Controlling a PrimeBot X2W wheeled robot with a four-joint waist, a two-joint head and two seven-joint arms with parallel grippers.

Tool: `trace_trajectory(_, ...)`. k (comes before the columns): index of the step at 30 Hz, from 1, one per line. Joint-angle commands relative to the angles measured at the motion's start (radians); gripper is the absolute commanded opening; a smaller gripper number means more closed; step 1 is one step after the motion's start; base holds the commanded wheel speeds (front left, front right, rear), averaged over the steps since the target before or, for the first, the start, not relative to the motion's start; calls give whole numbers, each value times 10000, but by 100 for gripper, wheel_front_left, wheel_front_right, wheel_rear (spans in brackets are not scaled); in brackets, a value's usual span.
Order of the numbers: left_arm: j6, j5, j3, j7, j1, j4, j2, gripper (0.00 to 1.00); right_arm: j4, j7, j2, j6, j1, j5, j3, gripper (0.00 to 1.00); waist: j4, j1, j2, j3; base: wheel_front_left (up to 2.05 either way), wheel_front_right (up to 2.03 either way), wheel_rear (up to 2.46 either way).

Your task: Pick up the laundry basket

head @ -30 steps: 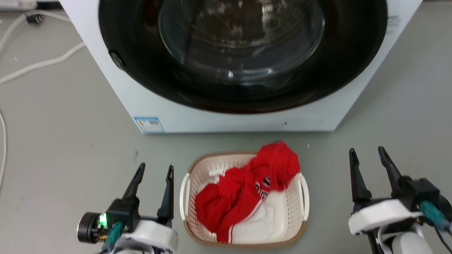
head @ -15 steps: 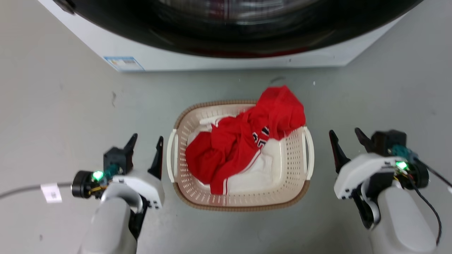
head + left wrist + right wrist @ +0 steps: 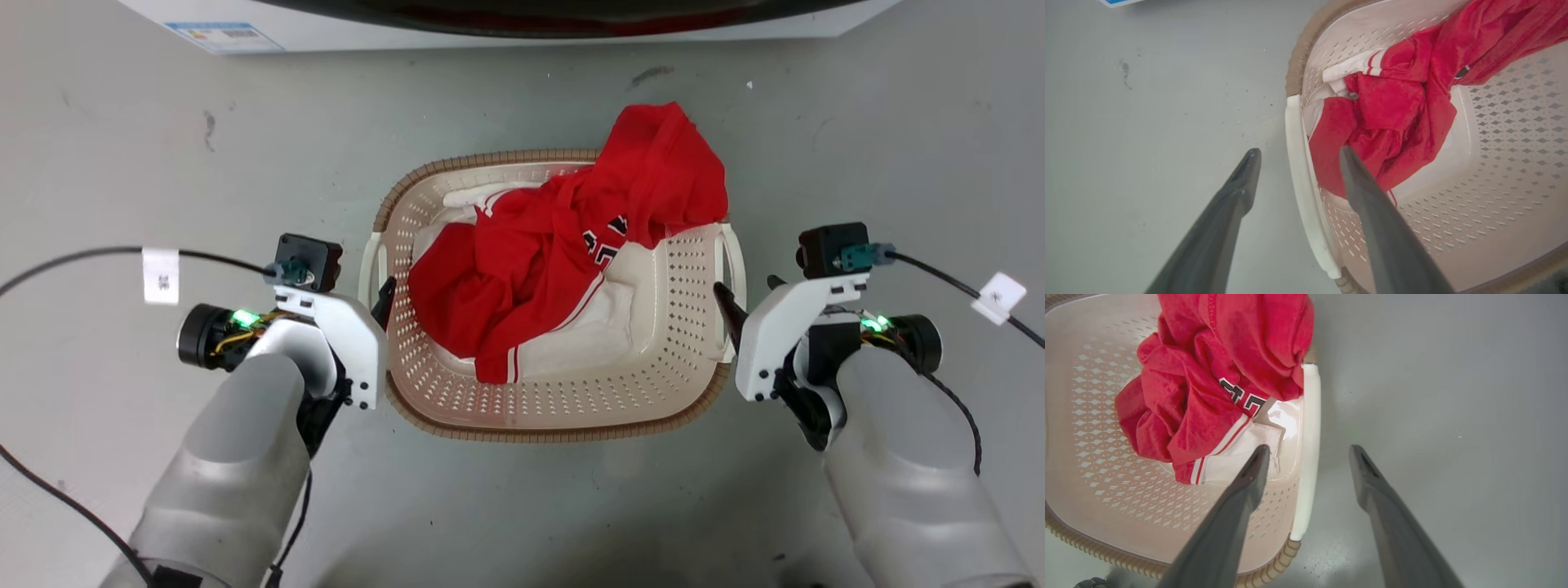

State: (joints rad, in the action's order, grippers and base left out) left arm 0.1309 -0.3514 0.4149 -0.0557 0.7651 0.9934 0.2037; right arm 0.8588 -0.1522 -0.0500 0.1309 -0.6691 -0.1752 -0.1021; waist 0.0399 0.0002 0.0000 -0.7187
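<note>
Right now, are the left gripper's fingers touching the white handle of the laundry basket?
Apart. In the left wrist view the left gripper straddles the laundry basket's white handle; floor and basket wall show between it and each finger.

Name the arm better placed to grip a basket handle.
Left, marginally. The left gripper and right gripper, both open, straddle white loop handles of the cream perforated plastic laundry basket, but red cloth spills over the rim by the right handle; the left handle is bare.
</note>
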Motion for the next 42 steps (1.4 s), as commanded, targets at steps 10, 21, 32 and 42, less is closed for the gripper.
trace_trajectory(10, -14, -1974, 2241, 1178, 968, -64, 754, 100, 1899, -47, -7, -3, -1694, -451, -644, 100, -84, -2, 0, -826, 0, 0, 0)
trace_trajectory(21, -14, -3151, 3611, 1299, 1881, 127, 1106, 100, 3326, 232, -4, -3, -2869, -959, -1128, 100, -187, -2, 0, -1569, 0, 0, 0)
trace_trajectory(32, -20, -3834, 4643, 1077, 2243, 418, 1118, 0, 3956, 349, -5, -3, -3299, -1454, -1620, 0, -227, -2, 0, -1904, 0, 0, 0)
trace_trajectory(42, -17, -4767, 5601, 937, 2265, 319, 1269, 0, 4263, 390, -81, -1, -3316, -1233, -1664, 0, -256, -2, 0, -1377, 0, 0, 0)
